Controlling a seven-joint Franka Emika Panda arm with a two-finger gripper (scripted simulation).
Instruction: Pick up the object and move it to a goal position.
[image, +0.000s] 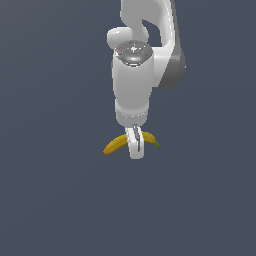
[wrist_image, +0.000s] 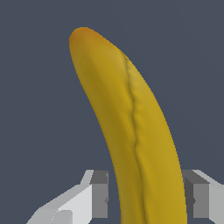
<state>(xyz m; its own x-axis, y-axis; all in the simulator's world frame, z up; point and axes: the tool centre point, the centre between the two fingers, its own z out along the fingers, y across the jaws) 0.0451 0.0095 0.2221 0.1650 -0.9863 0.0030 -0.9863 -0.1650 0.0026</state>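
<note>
The object, a small curved yellow banana (image: 116, 144) with a dark green stem tip, lies on the flat dark grey floor (image: 55, 200). My gripper (image: 135, 152) has come straight down over its middle, and the banana's ends stick out on both sides of the fingers. In the wrist view the banana (wrist_image: 131, 122) fills the space between the two grey pads of my gripper (wrist_image: 146, 197). One pad (wrist_image: 99, 197) stands a narrow gap away from the peel. The other pad (wrist_image: 194, 197) sits right at the peel's edge. The gripper is open around the banana.
The white arm (image: 132, 80) rises straight above the gripper. Nothing else stands on the grey floor in either view.
</note>
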